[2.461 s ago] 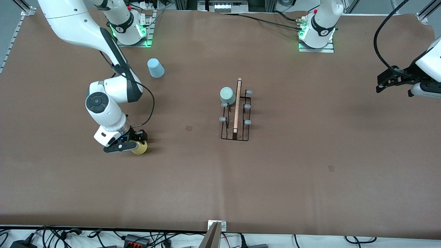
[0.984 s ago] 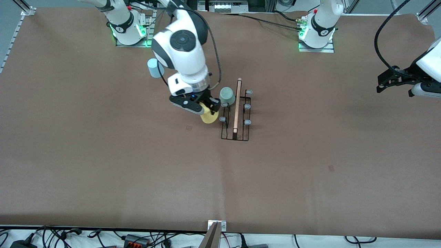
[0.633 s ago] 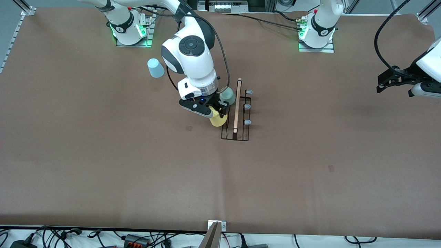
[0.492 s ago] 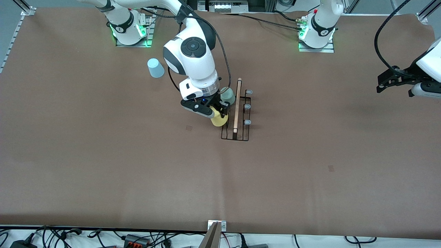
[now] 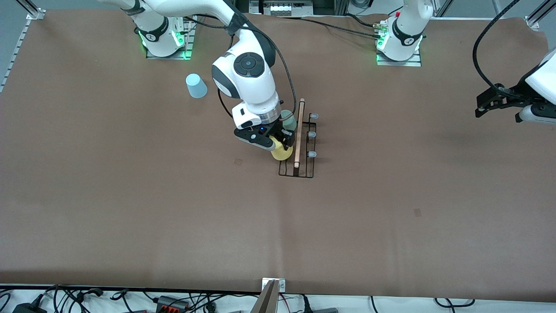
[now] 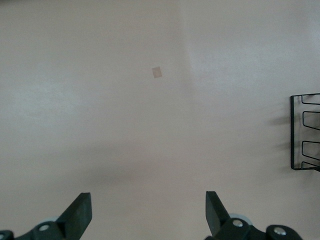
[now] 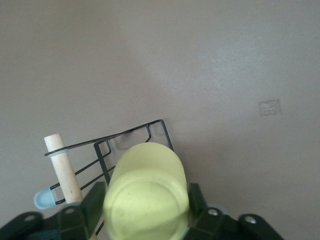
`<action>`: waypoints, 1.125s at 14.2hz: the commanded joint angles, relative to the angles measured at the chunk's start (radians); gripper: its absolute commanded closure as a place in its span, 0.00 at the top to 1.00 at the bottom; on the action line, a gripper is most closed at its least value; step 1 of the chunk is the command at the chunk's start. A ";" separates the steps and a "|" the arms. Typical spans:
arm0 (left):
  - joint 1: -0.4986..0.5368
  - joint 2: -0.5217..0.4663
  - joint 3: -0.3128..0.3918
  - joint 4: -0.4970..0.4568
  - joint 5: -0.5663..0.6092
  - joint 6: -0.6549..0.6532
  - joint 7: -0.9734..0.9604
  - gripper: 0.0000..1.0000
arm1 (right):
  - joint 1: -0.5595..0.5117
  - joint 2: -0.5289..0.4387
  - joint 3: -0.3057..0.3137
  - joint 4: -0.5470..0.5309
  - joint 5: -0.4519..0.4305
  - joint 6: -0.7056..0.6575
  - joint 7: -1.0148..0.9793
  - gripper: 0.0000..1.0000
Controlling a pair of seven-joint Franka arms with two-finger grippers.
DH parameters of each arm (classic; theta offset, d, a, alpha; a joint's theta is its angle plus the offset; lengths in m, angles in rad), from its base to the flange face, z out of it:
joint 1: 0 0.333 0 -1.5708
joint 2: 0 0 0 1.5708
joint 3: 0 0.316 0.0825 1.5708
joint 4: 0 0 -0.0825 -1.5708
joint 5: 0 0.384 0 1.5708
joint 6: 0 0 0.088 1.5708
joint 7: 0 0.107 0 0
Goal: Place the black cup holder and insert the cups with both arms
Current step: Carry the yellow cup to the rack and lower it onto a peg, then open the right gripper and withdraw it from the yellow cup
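Right claw (image 5: 276, 142) grasping the yellow cup (image 5: 282, 152) by its sidewalls over the black cup holder (image 5: 297, 150) looks smart since it's probably light, thin, slippery plastic; left claw (image 6: 146, 216) waits released over the counter (image 5: 391, 208).

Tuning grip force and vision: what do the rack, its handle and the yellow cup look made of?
Rack: thin wire, black, probably coated metal; slim bent rods in the right wrist view.
Handle: pale round rod, matte, looks like bare wood.
Yellow cup: smooth, opaque, soft sheen, likely plastic; it sits between the fingers of the right gripper.
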 commanded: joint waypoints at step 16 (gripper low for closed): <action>0.003 -0.007 0.002 -0.007 -0.002 0.002 0.014 1.00 | -0.580 -0.473 -0.145 0.000 0.162 -0.758 -1.094 1.00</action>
